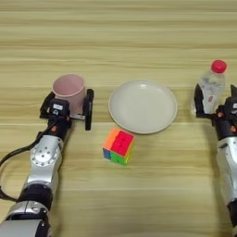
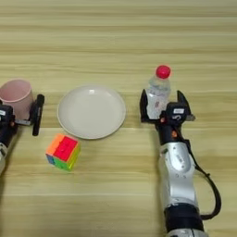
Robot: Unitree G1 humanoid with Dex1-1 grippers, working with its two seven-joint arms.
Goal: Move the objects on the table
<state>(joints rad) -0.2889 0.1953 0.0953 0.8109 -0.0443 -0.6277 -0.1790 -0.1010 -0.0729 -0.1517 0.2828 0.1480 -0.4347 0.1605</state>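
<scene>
A pale pink cup [image 1: 69,89] stands upright at the left of the table [image 1: 139,28]. My left gripper [image 1: 68,101] is open, with one black finger on each side of the cup. At the right a clear water bottle [image 2: 158,95] with a red cap stands upright. My right gripper [image 2: 162,101] is open around it: the left finger sits close to the bottle and the right finger stands apart from it. A multicoloured puzzle cube [image 1: 119,146] lies alone on the wood in front of the plate, between the two arms.
A round cream plate [image 1: 142,105] with nothing on it sits in the middle, between cup and bottle. A black cable [image 2: 210,185] loops beside my right forearm, and another runs along the left forearm.
</scene>
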